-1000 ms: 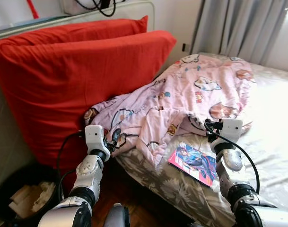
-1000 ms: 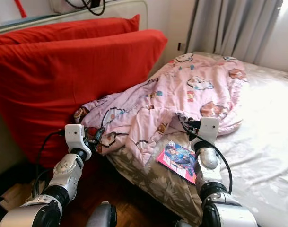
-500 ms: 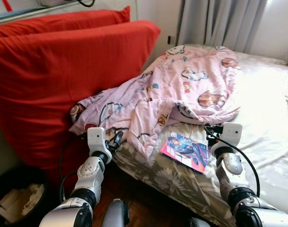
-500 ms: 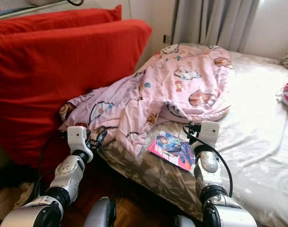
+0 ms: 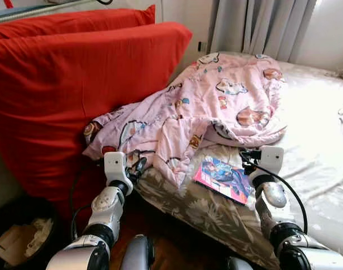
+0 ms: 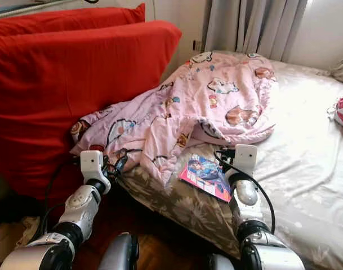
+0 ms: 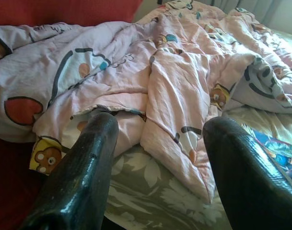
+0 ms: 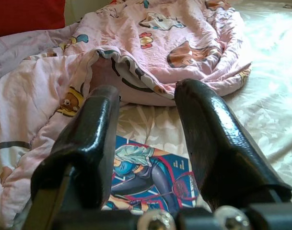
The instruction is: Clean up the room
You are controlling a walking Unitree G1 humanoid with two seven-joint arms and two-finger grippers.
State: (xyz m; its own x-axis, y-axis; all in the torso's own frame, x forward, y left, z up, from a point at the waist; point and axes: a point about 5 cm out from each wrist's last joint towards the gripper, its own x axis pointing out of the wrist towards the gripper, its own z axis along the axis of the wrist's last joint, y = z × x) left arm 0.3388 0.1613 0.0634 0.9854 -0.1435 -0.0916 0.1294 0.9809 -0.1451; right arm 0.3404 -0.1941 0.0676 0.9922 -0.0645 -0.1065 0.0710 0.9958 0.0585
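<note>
On the bed [image 5: 323, 140], comic book [image 5: 225, 179] beside pink cartoon quilt [image 5: 216, 112]; left gripper [image 7: 157, 158] and right gripper [image 8: 148, 139] hover, fingers parted, empty.

Two red pillows stand on edge at the left of the frame. The front pillow [image 5: 75, 95] covers most of the rear pillow [image 5: 75, 22]. Grey curtains [image 5: 255, 28] hang at upper centre, with a wall socket [image 5: 201, 46] just left of them. A pale sheet [image 5: 317, 129] covers the bed at right, over a floral mattress side [image 5: 210, 216]. A dark bin [image 5: 44, 205] at lower left holds crumpled paper [image 5: 16, 244]. The wood floor [image 5: 177, 247] shows at bottom centre.
</note>
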